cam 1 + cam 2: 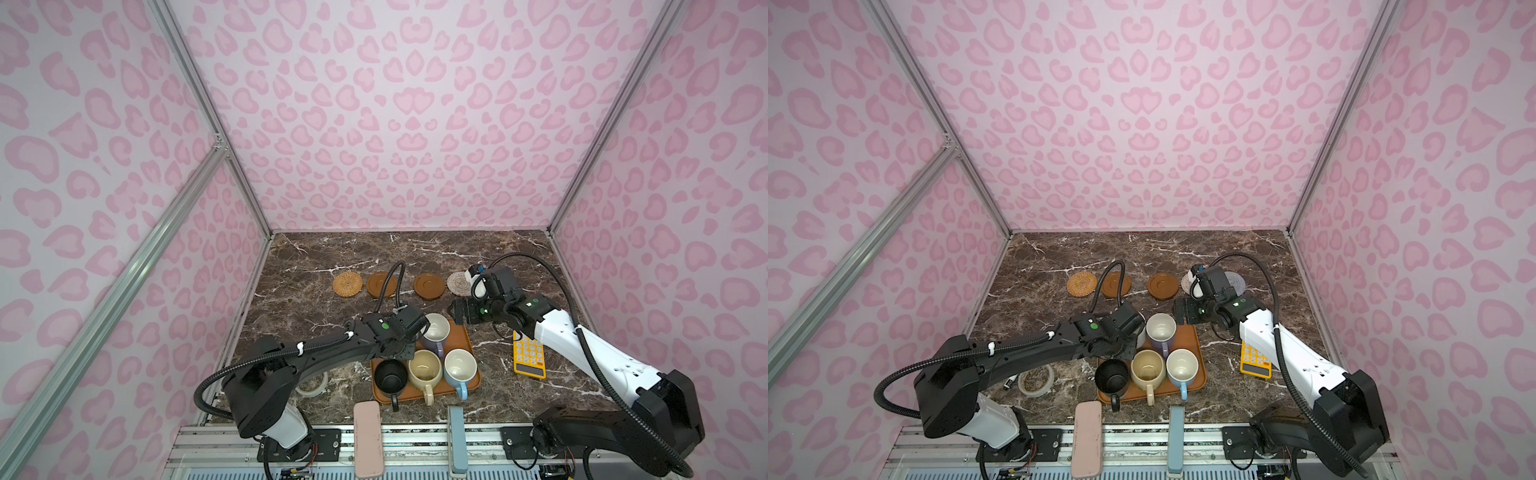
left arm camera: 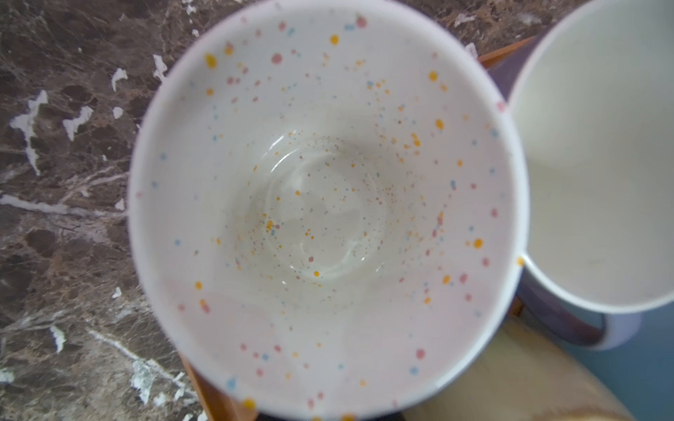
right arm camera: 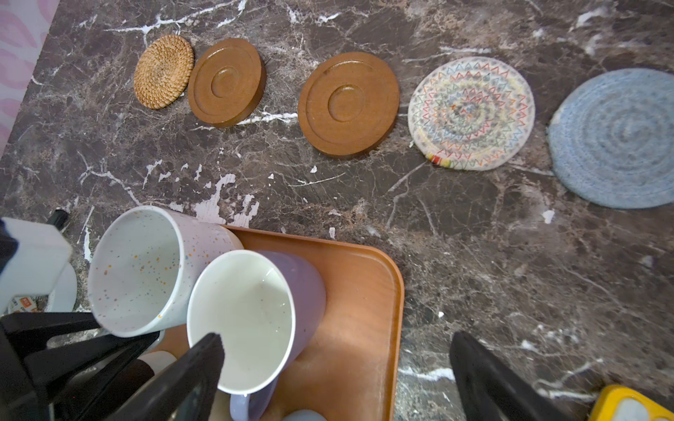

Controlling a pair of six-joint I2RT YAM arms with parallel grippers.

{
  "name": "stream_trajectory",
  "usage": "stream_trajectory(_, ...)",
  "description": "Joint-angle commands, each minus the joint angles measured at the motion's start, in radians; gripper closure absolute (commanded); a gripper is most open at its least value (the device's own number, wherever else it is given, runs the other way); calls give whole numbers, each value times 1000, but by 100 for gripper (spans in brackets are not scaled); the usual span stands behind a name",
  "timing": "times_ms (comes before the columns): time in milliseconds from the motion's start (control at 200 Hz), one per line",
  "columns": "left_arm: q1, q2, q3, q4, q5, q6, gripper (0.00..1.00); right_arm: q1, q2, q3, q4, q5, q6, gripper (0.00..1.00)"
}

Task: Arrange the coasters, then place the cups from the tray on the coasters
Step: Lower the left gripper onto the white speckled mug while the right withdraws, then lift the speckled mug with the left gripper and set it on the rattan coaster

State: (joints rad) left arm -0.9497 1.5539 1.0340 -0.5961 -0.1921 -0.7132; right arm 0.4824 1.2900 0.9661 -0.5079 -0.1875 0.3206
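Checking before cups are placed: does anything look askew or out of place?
The speckled white mug seems to overhang the corner of the tray. The rattan coaster nearly touches the nearest wooden coaster; the other wooden one nearly touches the patterned one.

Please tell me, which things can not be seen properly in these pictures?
- speckled mug: handle hidden in every view; left arm covers nearly all of it in both top views.
- grey-blue coaster: cut off by the right wrist view's edge; right arm hides it in a top view.
- calculator: keys too small to read; far end under the right arm.
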Motion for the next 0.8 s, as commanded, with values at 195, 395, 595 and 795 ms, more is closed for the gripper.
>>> stream_trajectory(195, 2, -89, -7, 20, -75, 2, 97, 16, -20, -6, 47, -22, 3, 1)
stream_trajectory(395, 44, -170, -3, -29, -104, 16, 97, 78, -30, 5, 103, -37, 10, 1)
stream_trajectory(595, 163, -218, 21, -51, -100, 65, 97, 167, 33, 77, 134, 27, 52, 1)
stream_trajectory(795, 303, -232, 29, -13, -65, 119, 97, 213, 153, 169, 198, 17, 85, 1)
